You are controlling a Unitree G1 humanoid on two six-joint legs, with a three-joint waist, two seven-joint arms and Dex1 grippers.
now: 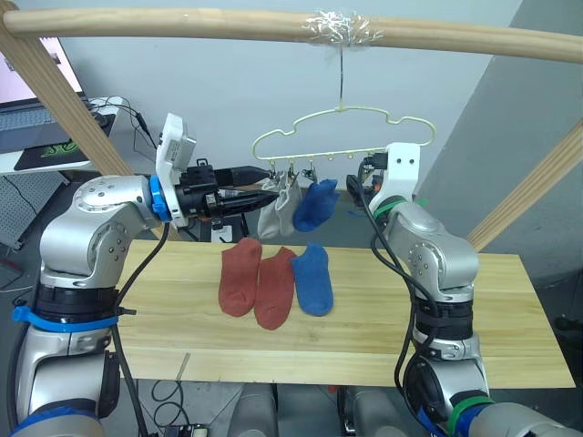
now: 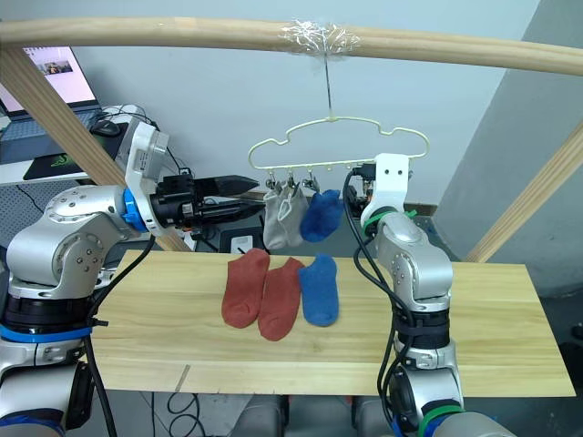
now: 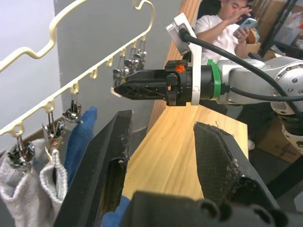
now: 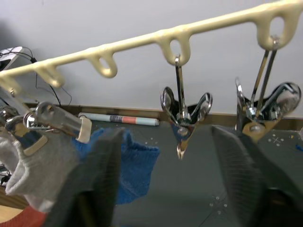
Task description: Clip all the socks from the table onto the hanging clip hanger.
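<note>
Grey wall behind, thick wooden pole frame (image 1: 182, 25) overhead w/ the thin pale yellow-green wire clip hanger (image 1: 342, 137) hooked on it, so the clips hang at arm height above the light wooden plank table (image 1: 455, 309).

3 socks up at the hanger's left end: two light grey ankle socks (image 1: 276, 208) side by side, one blue ankle sock (image 1: 316, 204) next clip over. Remaining clips to their right are empty.

On table, in a row, touching: two rust-red ankle socks (image 1: 257, 282), one blue sock (image 1: 313, 279). Roughly half done imo.

Left gripper (image 1: 264, 195) is raised by the grey socks, jaws part open per wrist view, holding nothing. Right gripper (image 3: 118, 88) is up at the empty clips; its jaws are apart, framing a free metal clip (image 4: 182, 124), empty. Prob lined up to squeeze it open for the next sock.
</note>
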